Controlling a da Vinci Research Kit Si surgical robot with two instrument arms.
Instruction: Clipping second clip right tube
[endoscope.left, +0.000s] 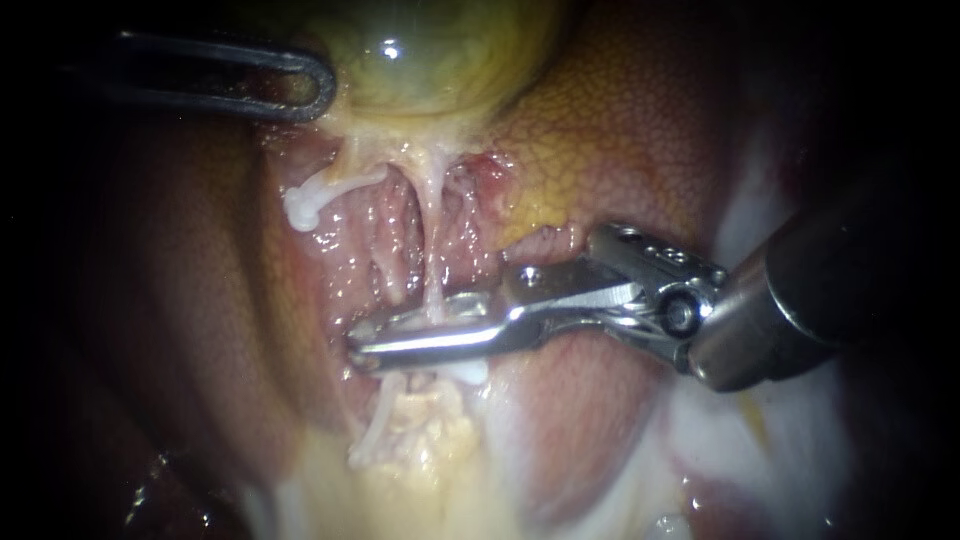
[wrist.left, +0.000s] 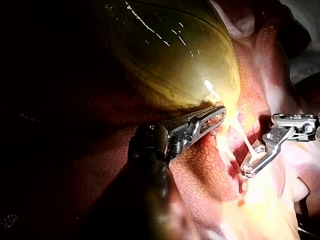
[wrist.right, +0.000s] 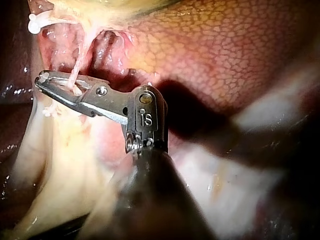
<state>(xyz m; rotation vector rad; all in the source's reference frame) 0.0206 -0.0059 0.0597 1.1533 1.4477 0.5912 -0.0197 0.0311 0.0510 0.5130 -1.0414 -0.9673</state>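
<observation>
Far side: left instrument (endoscope.left: 322, 88) jaws hold gallbladder (endoscope.left: 440, 60) edge; right instrument (endoscope.left: 358, 345) jaws narrow, seemingly clamping right tube (endoscope.left: 433, 262).

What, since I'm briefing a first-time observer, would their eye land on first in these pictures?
First comes the bright metal right instrument, its pincer shut on the pale tube in the middle of the endoscope view. Next is the glossy yellow-green gallbladder above it, its lower edge held in the pincer of the dark left instrument.
</observation>
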